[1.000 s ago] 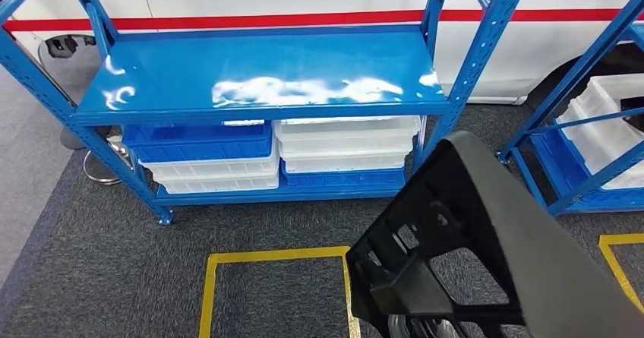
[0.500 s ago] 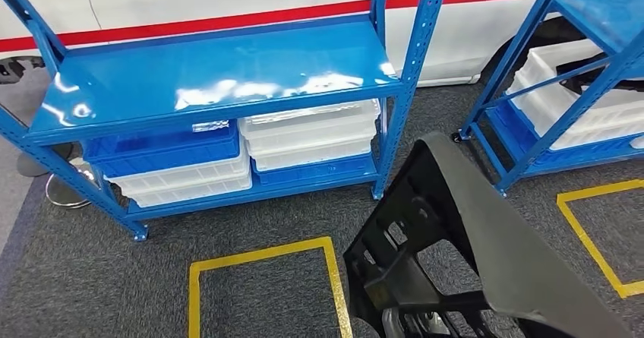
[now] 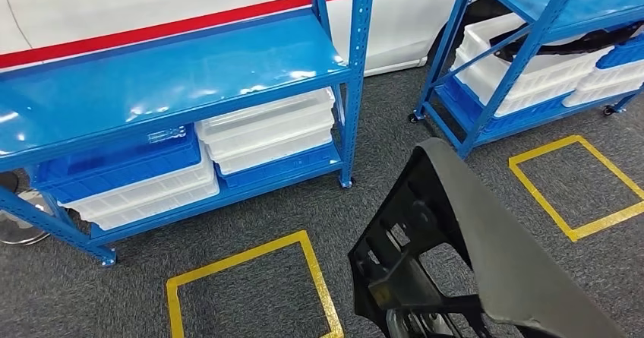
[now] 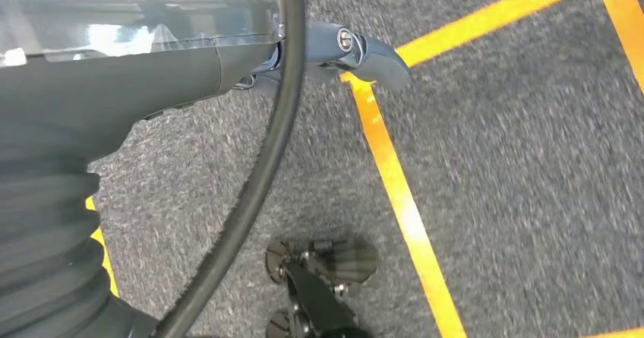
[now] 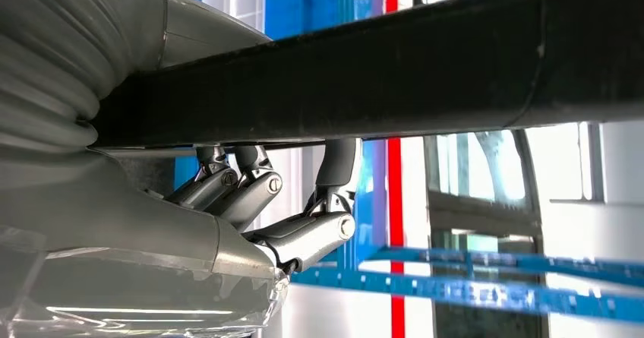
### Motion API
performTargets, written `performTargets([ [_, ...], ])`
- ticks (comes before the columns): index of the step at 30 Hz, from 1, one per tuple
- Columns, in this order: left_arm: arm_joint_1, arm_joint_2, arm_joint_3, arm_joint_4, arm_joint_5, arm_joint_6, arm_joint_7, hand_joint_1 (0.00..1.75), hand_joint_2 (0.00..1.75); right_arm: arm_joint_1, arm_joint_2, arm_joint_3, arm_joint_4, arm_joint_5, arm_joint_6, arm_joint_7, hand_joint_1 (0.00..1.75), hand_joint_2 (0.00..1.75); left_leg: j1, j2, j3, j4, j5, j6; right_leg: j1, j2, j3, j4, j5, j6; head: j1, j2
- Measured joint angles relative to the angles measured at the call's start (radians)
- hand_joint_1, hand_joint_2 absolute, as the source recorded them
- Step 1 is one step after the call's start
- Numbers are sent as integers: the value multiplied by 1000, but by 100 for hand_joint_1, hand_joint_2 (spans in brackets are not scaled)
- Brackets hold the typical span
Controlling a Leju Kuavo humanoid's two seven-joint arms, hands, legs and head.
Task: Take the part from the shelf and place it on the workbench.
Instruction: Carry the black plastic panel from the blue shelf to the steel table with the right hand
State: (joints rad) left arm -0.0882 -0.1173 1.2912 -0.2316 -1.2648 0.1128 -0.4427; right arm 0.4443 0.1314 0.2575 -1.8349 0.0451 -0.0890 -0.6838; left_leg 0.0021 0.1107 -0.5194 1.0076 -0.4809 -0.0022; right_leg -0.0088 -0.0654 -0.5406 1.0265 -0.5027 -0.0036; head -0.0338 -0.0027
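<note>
Above the grey carpet (image 3: pixel 137 277), the right hand (image 5: pixel 258 209) grips the black part (image 3: pixel 486 254); the left hand (image 4: pixel 334 53) hangs, its grasp unclear.

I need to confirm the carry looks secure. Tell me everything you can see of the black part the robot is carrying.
The black part is a large moulded panel, plastic by its look: a smooth matte, curved outer face and a ribbed inner frame with cut-out openings. It is carried tilted above the grey carpet, low in the head view, touching no rack. In the right wrist view its dark edge crosses the right hand, whose fingers curl up against it.
</note>
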Motion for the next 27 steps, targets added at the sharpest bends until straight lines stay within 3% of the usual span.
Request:
performTargets([
  [1,-1,0,0,0,-1,0,-2,0,175,1,2,-2,0,-2,3,-1,175,175,1,6,0,0,0,-6,0,11,-3,-1,3,-8,0,0],
  [3,-2,-1,0,0,-2,2,-4,0,175,4,8,-9,0,-7,16,-4,175,175,6,-22,-9,24,-25,-18,-3,31,-9,-6,13,-23,0,0],
  [5,-1,1,0,0,-3,6,-5,0,175,5,20,-20,0,-10,33,-8,175,175,10,-76,-47,119,-91,-26,-4,51,-17,-8,21,-35,0,0],
  [7,4,3,0,0,-7,12,-2,0,175,6,34,-35,-1,-9,57,-9,175,175,10,-99,-99,244,-148,-27,0,76,-25,-5,26,-41,0,0],
  [8,6,4,0,0,-9,14,0,0,175,7,43,-46,-1,-6,72,-10,175,175,10,-102,-110,274,-150,-26,2,90,-29,-3,28,-42,0,0],
  [9,8,5,-1,0,-11,15,1,0,175,8,52,-57,-1,-1,89,-10,175,175,10,-105,-103,265,-133,-23,4,104,-31,-1,29,-42,0,0],
  [10,8,6,-1,0,-12,16,2,0,175,9,62,-69,-1,4,106,-10,175,175,10,-111,-80,219,-100,-18,5,118,-31,1,30,-41,0,0],
  [12,8,10,-1,0,-15,16,2,0,175,9,81,-90,-2,12,134,-10,175,175,9,-153,-20,89,-38,-4,8,142,-33,5,33,-38,0,0],
  [14,9,15,-2,0,-17,17,1,0,175,7,95,-106,-2,16,151,-10,175,175,7,-189,11,13,-21,5,5,165,-43,8,38,-28,0,0],
  [15,9,18,-2,0,-18,17,0,0,175,7,100,-111,-2,18,156,-10,175,175,5,-191,13,6,-23,7,3,176,-49,9,43,-20,0,0],
  [17,6,21,-6,0,-21,17,-2,0,175,8,107,-120,-2,19,161,-9,175,175,6,-167,17,-8,-16,11,0,187,-58,10,48,-7,0,0],
  [18,5,22,-8,0,-21,17,-3,0,175,8,109,-123,-3,19,162,-9,175,175,8,-155,20,-17,-9,14,3,170,-66,23,38,-2,0,0],
  [19,5,22,-11,0,-22,17,-3,0,175,8,110,-127,-5,20,162,-10,175,175,10,-140,21,-25,-3,18,5,145,-83,56,16,2,0,0],
  [21,9,22,-15,0,-23,17,-1,0,175,8,112,-131,-7,21,163,-10,175,175,10,-110,19,-31,1,24,3,92,-136,171,-53,8,0,0],
  [23,12,22,-17,0,-23,18,1,0,175,11,112,-136,-7,21,163,-10,175,175,9,-79,15,-30,0,25,-5,76,-177,264,-89,17,0,0],
  [24,13,22,-18,0,-23,17,2,0,175,14,112,-139,-7,21,163,-10,175,175,9,-65,14,-29,-1,24,-9,72,-173,264,-82,20,0,0],
  [25,12,22,-19,0,-23,17,2,0,175,16,112,-141,-7,21,164,-10,175,175,10,-53,14,-27,-2,21,-13,64,-146,224,-57,24,0,0],
  [27,11,21,-21,0,-23,16,2,0,175,16,112,-143,-9,23,165,-10,175,175,9,-30,14,-20,-9,11,-15,30,-66,91,-5,24,0,0],
])
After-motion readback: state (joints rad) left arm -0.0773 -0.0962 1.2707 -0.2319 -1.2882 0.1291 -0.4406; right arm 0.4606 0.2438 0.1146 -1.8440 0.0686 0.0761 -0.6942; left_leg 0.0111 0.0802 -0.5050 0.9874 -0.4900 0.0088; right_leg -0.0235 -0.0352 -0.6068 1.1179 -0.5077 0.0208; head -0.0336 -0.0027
